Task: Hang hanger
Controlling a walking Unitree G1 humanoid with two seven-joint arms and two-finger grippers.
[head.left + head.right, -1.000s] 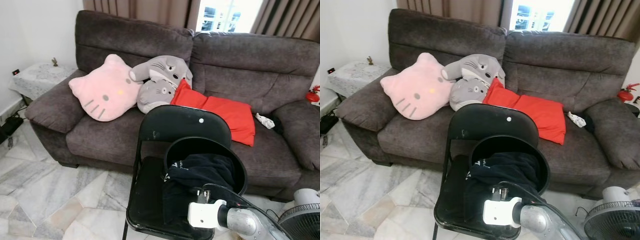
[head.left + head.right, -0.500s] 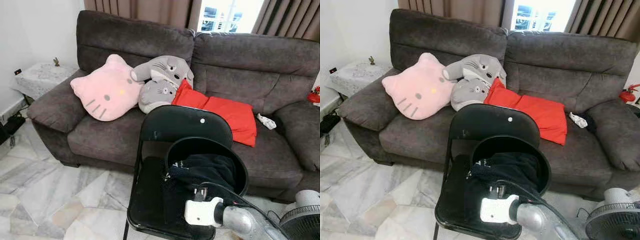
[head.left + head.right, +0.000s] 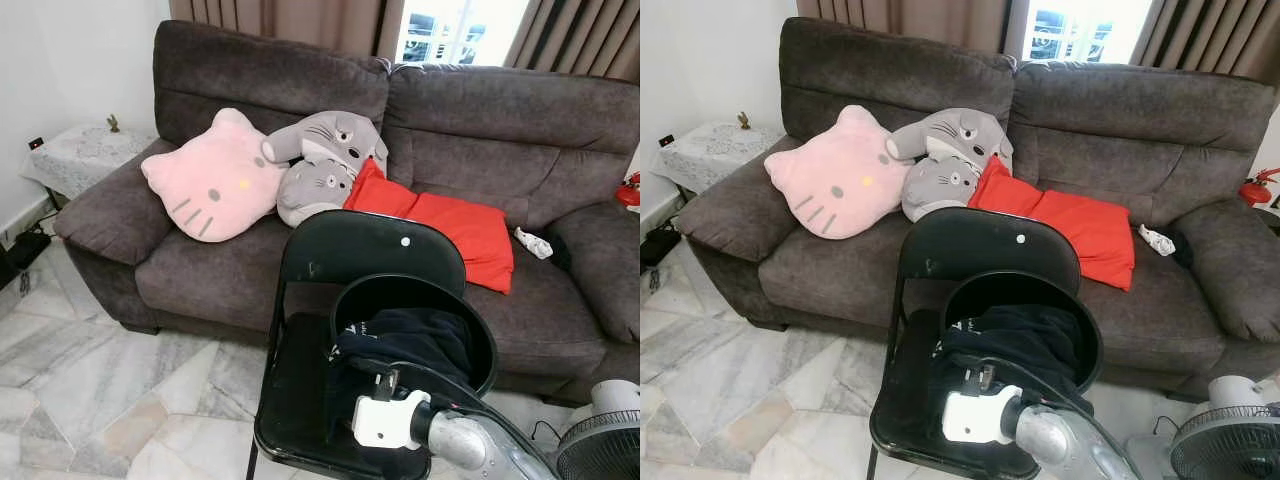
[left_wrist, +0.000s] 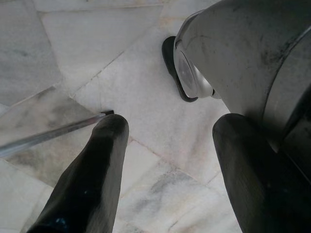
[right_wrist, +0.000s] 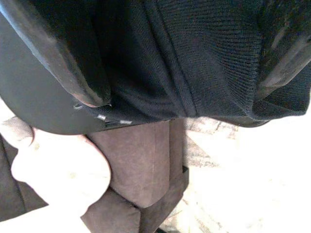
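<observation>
As I reached my right jaws (image 3: 385, 385) into the black clothes (image 3: 405, 345) on the chair (image 3: 370, 250), I couldn't tell their grip or spot any hanger. Left jaws (image 4: 165, 160) hung wide over the floor (image 4: 73, 48). Next, find it.

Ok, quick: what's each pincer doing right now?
Left pincer: open, empty, hanging above the floor.
Right pincer: at the black garment on the chair; cannot tell.

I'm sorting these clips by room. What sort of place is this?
Most likely a home living room: a dark sofa with plush cushions, curtains at the window behind it, a marble-tile floor, and a folding chair piled with dark clothing.
</observation>
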